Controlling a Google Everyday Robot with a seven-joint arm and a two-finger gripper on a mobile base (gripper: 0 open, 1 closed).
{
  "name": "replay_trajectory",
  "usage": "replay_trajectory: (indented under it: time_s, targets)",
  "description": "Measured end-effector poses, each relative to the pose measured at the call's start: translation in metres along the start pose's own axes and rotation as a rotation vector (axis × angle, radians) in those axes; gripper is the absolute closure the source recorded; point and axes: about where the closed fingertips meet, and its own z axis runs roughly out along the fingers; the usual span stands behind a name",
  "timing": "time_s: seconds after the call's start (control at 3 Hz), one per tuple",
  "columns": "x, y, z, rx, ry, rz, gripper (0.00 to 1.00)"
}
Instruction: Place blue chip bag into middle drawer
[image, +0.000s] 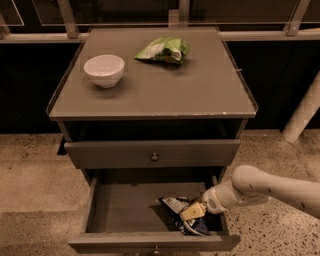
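The blue chip bag (179, 214) lies wrinkled on the floor of the open middle drawer (125, 210), at its right front. My gripper (192, 212) reaches in from the right over the drawer's right wall and sits right on the bag. My white arm (270, 189) comes in from the right edge of the view. Part of the bag is hidden under the gripper.
A white bowl (104, 70) and a green and white snack bag (162, 50) sit on the cabinet top (200, 90). The closed upper drawer front (152, 152) with a knob is above the open drawer. A white post (302, 112) stands at the right on the speckled floor.
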Motion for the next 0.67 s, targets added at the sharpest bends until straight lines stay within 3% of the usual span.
replay_trajectory:
  time_s: [0.33,0.67]
  targets:
    - [0.0000,0.0000,0.0000,0.000,0.000,0.000,0.00]
    - [0.0000,0.0000,0.0001,0.000,0.000,0.000,0.00]
